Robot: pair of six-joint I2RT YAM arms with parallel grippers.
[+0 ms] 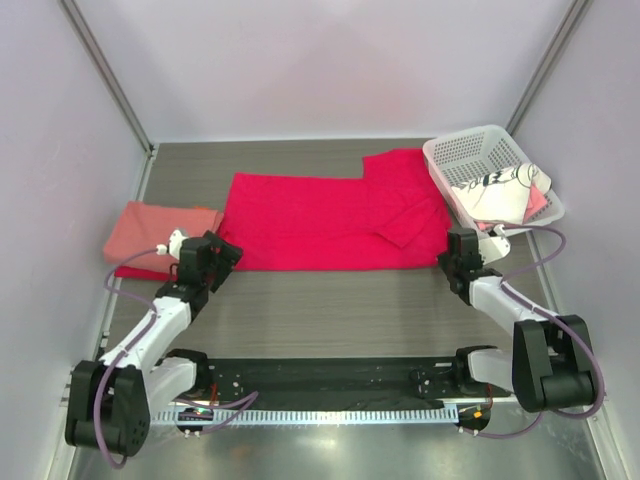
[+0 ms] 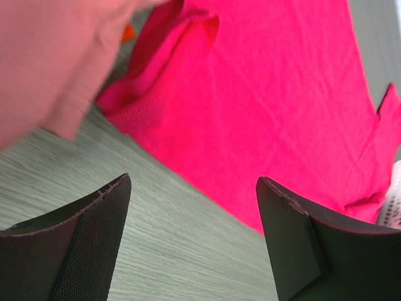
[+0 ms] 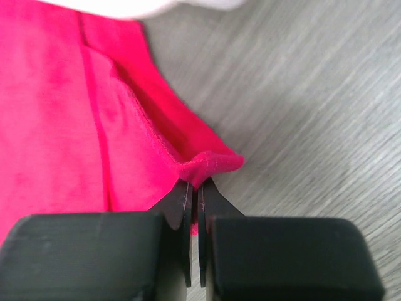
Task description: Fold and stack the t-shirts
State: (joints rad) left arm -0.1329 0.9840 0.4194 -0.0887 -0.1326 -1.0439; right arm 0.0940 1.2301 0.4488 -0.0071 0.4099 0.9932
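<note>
Overhead: crimson t-shirt point(image 1: 320, 225) spread flat across the table point(image 1: 330, 300), salmon-pink t-shirt point(image 1: 150, 235) folded at its left end, white printed t-shirt point(image 1: 490, 190) lying in the basket point(image 1: 440, 152) at right rear. Left wrist: my left gripper point(image 2: 191, 185) hangs wide apart and empty over bare table just beside the crimson hem; the blurred pink mass at upper left is probably the salmon one. Right wrist: my right gripper point(image 3: 194, 188) is clamped on the crimson shirt's corner, cloth bunched at the fingertips.
</note>
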